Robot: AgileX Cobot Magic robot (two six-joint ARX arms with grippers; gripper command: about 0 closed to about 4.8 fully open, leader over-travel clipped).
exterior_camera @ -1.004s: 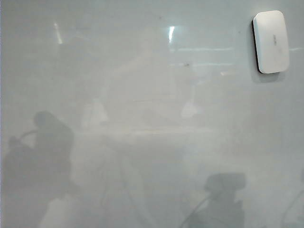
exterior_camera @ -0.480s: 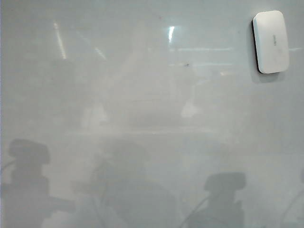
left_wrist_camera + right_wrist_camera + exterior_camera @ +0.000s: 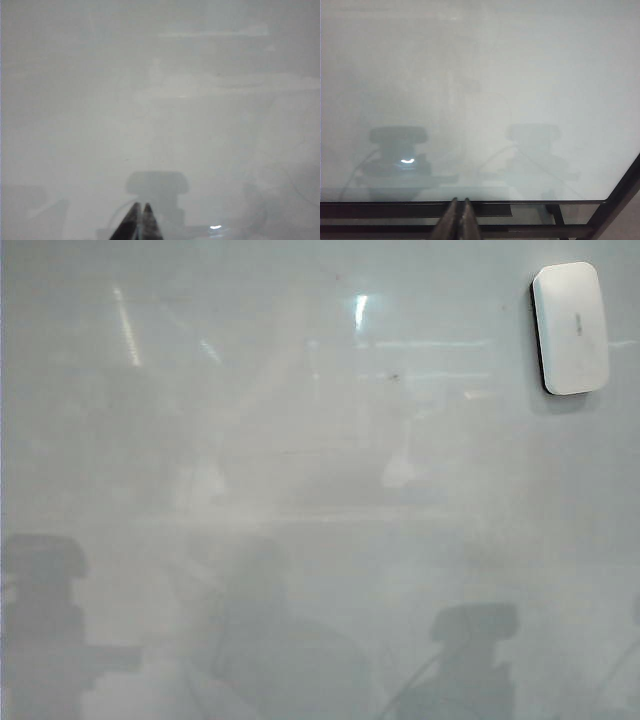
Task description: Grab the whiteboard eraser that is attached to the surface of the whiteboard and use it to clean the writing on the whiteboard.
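Note:
The whiteboard (image 3: 300,450) fills the exterior view, glossy and pale grey. The white whiteboard eraser (image 3: 570,328) sticks to it at the upper right, with nothing touching it. No writing shows in any view. Neither gripper itself appears in the exterior view, only dim arm reflections low on the board. My left gripper (image 3: 141,206) is shut and empty, its dark fingertips pressed together in front of the bare whiteboard (image 3: 160,100). My right gripper (image 3: 460,201) is also shut and empty, its tips over the whiteboard's (image 3: 520,75) dark edge.
A tiny dark speck (image 3: 394,376) sits on the board left of the eraser. A black frame (image 3: 530,209) runs along the board's edge in the right wrist view, with a slanted strut (image 3: 620,195) at the corner.
The dark reflection at the lower left of the exterior view has sunk and shifted toward the left edge. The eraser and the right-side reflection have stayed put.

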